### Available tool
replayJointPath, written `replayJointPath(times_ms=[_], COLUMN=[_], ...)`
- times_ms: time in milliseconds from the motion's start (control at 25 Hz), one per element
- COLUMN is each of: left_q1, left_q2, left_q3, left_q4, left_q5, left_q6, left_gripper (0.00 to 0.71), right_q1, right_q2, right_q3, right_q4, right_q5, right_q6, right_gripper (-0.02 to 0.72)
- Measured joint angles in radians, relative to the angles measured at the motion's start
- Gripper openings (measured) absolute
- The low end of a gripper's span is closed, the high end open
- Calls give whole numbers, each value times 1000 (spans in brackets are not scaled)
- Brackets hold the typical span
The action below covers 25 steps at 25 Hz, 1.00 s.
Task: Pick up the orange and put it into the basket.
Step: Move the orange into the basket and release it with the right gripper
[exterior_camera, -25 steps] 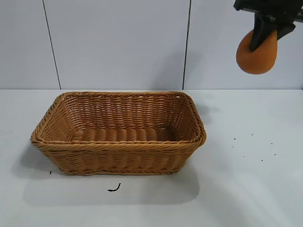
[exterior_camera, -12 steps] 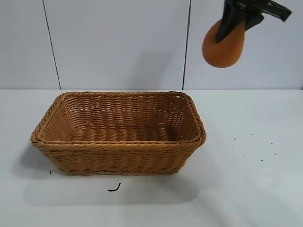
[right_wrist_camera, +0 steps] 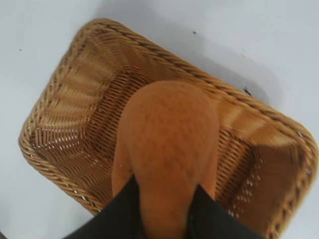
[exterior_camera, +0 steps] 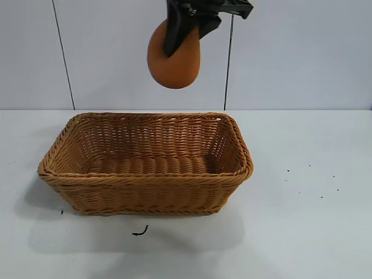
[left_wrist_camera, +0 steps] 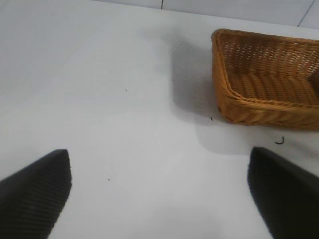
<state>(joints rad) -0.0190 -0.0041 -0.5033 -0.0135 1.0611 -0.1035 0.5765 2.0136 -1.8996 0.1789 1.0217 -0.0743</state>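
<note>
The orange [exterior_camera: 174, 61] hangs high in the air above the basket [exterior_camera: 145, 180], its wide base pointing down. My right gripper [exterior_camera: 185, 30] is shut on its knobby top. Seen from the right wrist, the orange [right_wrist_camera: 167, 144] fills the middle, pinched between my black fingers [right_wrist_camera: 122, 211], and the basket's woven floor [right_wrist_camera: 65, 119] lies directly beneath it. The basket holds nothing. My left gripper [left_wrist_camera: 159, 191] is open above bare table, well away from the basket [left_wrist_camera: 264, 79], with nothing between its fingers.
The wicker basket stands on a white table [exterior_camera: 314, 226] before a pale panelled wall. A small dark curl [exterior_camera: 140, 231] lies near the basket's front side, and a few dark specks [exterior_camera: 308, 180] dot the table to the right.
My right gripper has carried the orange leftward from the upper right corner to a spot above the basket. The basket and left gripper have not moved.
</note>
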Motion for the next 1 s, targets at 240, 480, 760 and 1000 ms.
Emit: replayJointPath(times_ms=[240, 480, 760, 1000], left_q1=[0, 0, 0, 0], left_q2=[0, 0, 0, 0], left_q3=[0, 0, 0, 0], left_q4=[0, 0, 0, 0], left_q5=[0, 0, 0, 0], left_q6=[0, 0, 0, 0], left_gripper=[692, 692, 692, 692], right_q1=[43, 43, 43, 43], right_q2=[115, 236, 309, 308], right_q3=[0, 0, 1, -3], right_q4=[-19, -27, -27, -27], right_q5=[-35, -58, -77, -31], right_q6=[0, 0, 0, 19], right_gripper=[99, 99, 144, 582])
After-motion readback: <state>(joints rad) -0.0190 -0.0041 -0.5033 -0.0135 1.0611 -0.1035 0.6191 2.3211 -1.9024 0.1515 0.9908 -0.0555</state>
